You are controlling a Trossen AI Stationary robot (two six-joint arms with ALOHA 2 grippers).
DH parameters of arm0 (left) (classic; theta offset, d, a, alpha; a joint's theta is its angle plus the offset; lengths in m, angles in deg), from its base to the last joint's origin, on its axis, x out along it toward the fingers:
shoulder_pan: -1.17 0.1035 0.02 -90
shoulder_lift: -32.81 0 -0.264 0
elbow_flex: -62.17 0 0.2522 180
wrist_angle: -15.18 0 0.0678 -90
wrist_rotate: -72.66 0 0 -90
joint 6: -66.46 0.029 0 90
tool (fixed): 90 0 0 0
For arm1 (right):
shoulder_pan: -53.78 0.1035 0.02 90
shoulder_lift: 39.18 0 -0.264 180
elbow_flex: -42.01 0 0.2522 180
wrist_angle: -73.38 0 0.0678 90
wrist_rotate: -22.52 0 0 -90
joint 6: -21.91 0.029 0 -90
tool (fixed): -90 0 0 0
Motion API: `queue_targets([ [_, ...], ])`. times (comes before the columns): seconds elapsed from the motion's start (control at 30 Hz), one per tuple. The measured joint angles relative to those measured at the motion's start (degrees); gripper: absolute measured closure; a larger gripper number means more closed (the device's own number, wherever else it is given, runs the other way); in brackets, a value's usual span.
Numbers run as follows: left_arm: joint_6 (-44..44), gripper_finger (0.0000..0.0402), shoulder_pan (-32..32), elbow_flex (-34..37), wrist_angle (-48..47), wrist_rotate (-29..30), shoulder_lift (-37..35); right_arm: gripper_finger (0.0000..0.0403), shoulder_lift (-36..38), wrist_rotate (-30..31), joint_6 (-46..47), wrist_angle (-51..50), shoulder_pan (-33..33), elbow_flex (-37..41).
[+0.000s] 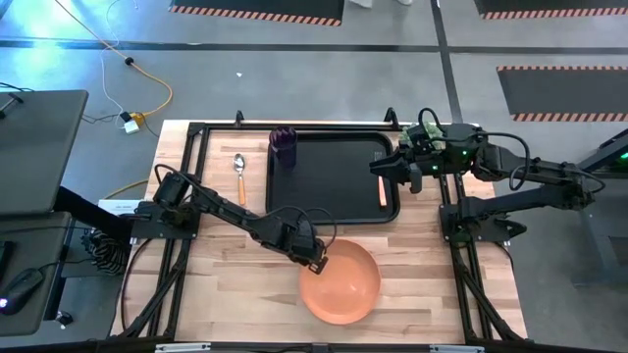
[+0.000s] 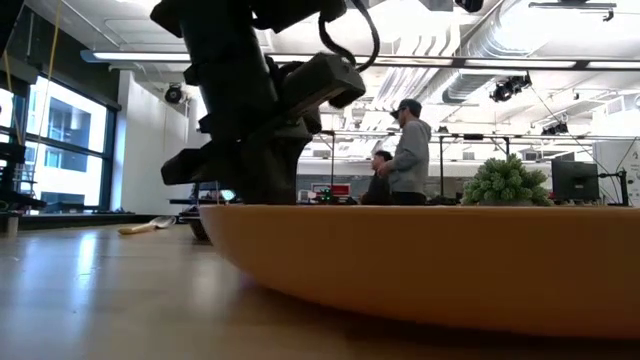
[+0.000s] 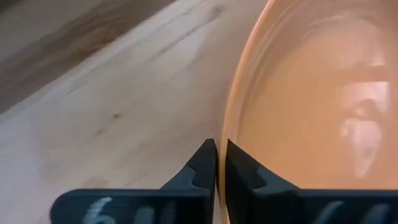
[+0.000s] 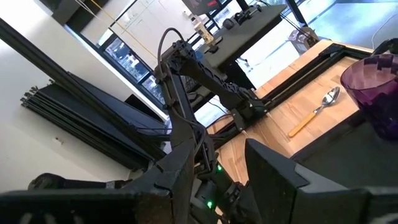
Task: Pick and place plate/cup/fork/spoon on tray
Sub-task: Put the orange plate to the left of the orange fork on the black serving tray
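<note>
The orange plate [image 1: 343, 284] lies on the wooden table near its front edge, in front of the black tray [image 1: 334, 201]. My left gripper [image 1: 316, 259] is shut on the plate's far-left rim. The purple cup [image 1: 284, 145] stands upright in the tray's far-left corner. The fork [image 1: 381, 191], of which the orange handle shows, lies on the tray by its right rim. The spoon [image 1: 238, 175] lies on the table left of the tray. My right gripper [image 1: 400, 169] is open and empty above the tray's right edge. My left gripper [image 3: 217, 150] pinches the plate's rim [image 3: 231, 118] between its two fingers, one finger inside the rim and one outside. It comes from the table's left, slanting down. In the low view the plate [image 2: 440, 260] seems to rest with its underside on the table.
The tray's middle is bare black surface. The spoon [image 4: 317, 109] and the cup [image 4: 376, 93] also show in the right wrist view. Black frame rails [image 1: 186, 176] run along the table's sides. People stand in the room beyond [image 2: 410, 150].
</note>
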Motion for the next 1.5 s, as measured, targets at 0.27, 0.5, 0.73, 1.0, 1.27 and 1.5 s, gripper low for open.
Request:
queue_targets([
  [0.27, 0.2, 0.0398, 0.87, 0.01, 2.61, -0.39, -1.48, 0.0268, 0.0, 0.01, 0.0, -0.01, 0.0, 0.0],
  [0.5, 1.14, 0.04, 3.11, 0.01, 1.24, 0.29, -5.19, 0.0268, 0.02, 0.0, 0.01, -0.61, 0.0, -0.02],
  [0.73, 3.25, 0.04, 8.04, 0.01, -1.01, 1.41, -8.53, 0.0268, 0.02, -0.01, 0.01, -0.95, 0.0, -0.02],
  [1.0, 7.92, 0.04, 15.87, 0.01, -5.98, 1.33, -10.82, 0.0268, 0.02, -0.01, 0.01, -1.29, 0.0, -0.02],
  [1.27, 11.68, 0.0401, 21.16, 0.02, -8.81, 1.27, -11.68, 0.0268, 0.02, -0.39, 0.01, -1.42, 0.0, -0.02],
  [1.5, 12.72, 0.0401, 24.1, 1.75, -11.18, 1.29, -13.01, 0.0268, 0.02, -0.49, 0.01, -1.72, 0.02, -0.02],
])
